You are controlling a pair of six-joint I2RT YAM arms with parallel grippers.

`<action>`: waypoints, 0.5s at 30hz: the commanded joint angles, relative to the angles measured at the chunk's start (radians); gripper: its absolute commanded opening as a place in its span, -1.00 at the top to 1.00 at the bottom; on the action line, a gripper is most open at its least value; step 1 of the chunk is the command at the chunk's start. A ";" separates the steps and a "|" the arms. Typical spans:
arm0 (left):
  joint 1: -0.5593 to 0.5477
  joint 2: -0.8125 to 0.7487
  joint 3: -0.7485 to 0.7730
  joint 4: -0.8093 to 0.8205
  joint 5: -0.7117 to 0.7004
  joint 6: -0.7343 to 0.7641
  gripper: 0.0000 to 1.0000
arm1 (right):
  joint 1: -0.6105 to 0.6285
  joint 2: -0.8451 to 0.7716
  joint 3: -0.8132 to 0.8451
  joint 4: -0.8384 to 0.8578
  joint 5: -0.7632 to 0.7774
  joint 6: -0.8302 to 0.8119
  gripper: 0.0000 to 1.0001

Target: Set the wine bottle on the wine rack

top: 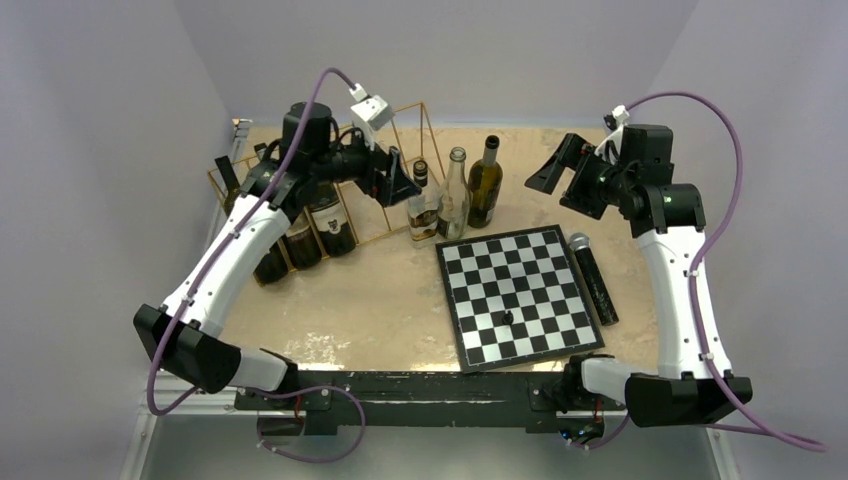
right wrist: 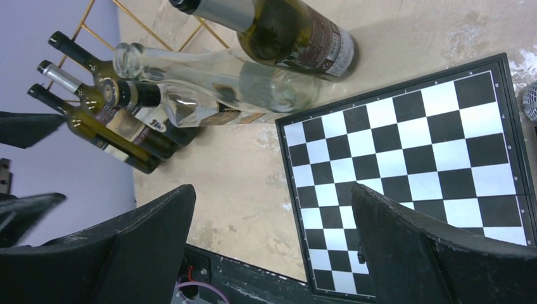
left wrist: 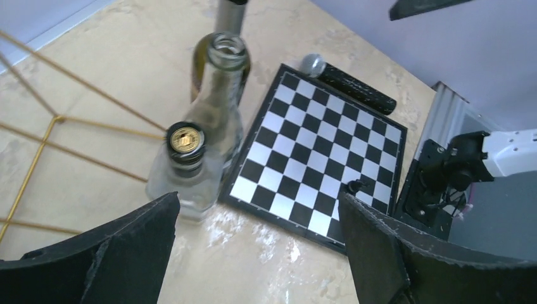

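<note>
The gold wire wine rack (top: pixel 408 104) stands at the back left and holds three dark bottles (top: pixel 300 240) lying in its slots. Three bottles stand upright to its right: a small clear one with a gold cap (top: pixel 422 205), a tall clear one (top: pixel 455 195) and a dark green wine bottle (top: pixel 485 180). My left gripper (top: pixel 400 185) is open and empty, just left of and above the small bottle (left wrist: pixel 185 142). My right gripper (top: pixel 562 185) is open and empty, raised to the right of the green bottle (right wrist: pixel 291 31).
A black-and-white chessboard (top: pixel 520 295) lies in front of the upright bottles with one small black piece (top: pixel 507 318) on it. A black cylinder with a silver cap (top: pixel 592 275) lies along the board's right edge. Rack wires (left wrist: pixel 57 117) run to the left of the left gripper.
</note>
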 commanded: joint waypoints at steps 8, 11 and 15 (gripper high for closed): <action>-0.079 -0.033 -0.131 0.388 0.003 -0.024 -0.86 | -0.006 -0.037 0.007 0.055 -0.028 0.000 -0.95; -0.082 -0.014 -0.136 0.426 -0.032 -0.026 -0.79 | -0.006 -0.036 0.003 0.056 -0.027 0.001 -0.95; -0.085 0.002 -0.173 0.467 -0.077 -0.017 -0.61 | -0.006 -0.034 0.001 0.052 -0.018 0.001 -0.94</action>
